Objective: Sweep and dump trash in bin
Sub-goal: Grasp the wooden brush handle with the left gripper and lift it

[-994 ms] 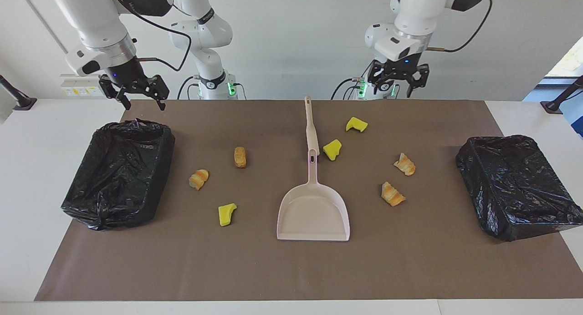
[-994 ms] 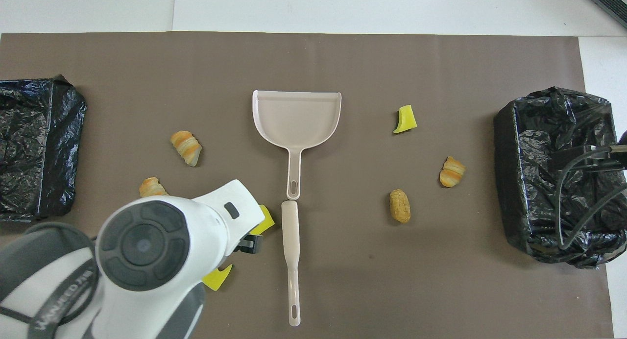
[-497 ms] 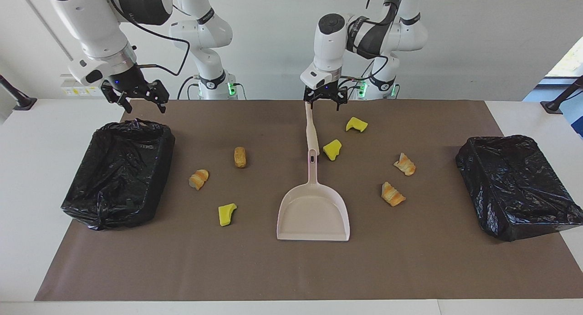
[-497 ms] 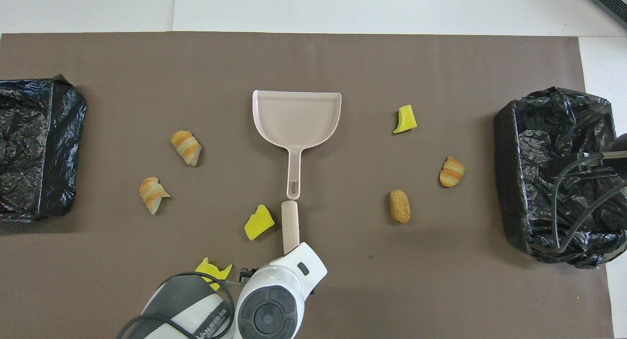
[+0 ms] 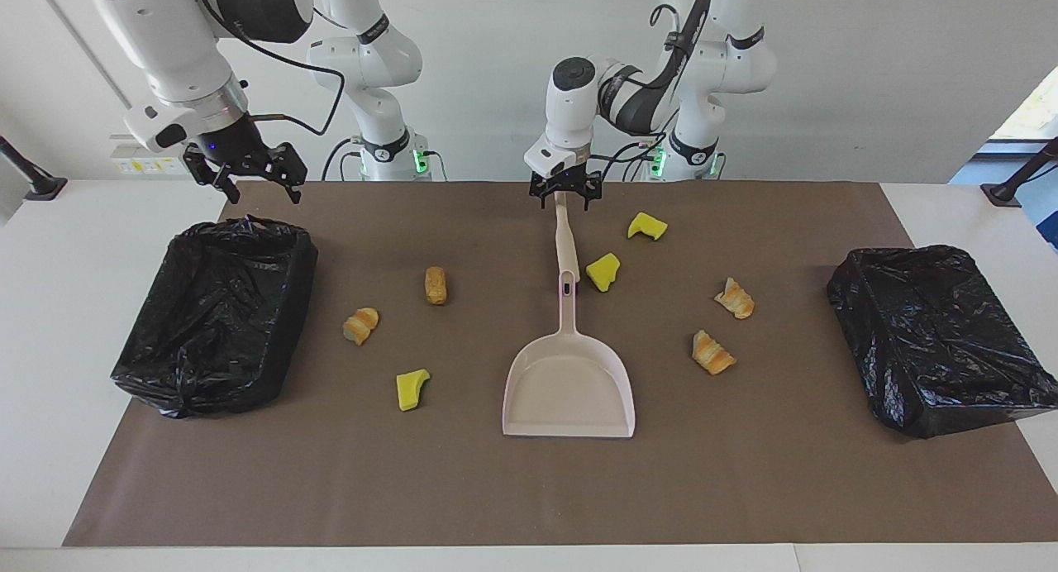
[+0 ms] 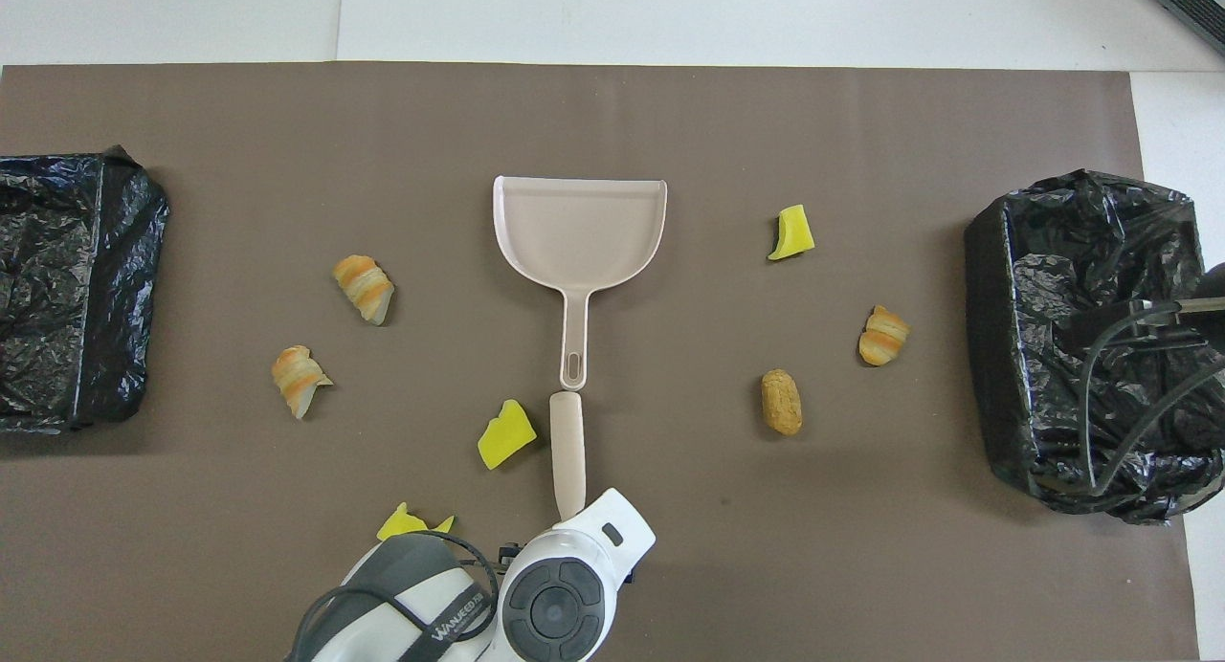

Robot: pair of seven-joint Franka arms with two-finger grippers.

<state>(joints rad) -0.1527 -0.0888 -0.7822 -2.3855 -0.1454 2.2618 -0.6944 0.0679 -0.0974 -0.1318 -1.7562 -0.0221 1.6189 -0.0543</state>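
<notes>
Two black bins sat on the brown mat, one at the left edge of the facing frame (image 5: 216,314) and one at the right edge (image 5: 938,337). Seven trash bits lay loose between them: three yellow wedges (image 5: 411,388) (image 5: 604,271) (image 5: 646,226), three striped croissants (image 5: 361,325) (image 5: 712,353) (image 5: 734,298) and one brown roll (image 5: 436,284). One pink dustpan (image 5: 569,386) lay at center, with one brush (image 5: 564,241) end to end with its handle. The left end effector (image 5: 563,197) was down at the brush's upper tip, at top center; whether its fingers had pinched it I cannot tell. The right end effector (image 5: 252,173) hung spread and empty over the mat's upper left corner, above the bin there.
</notes>
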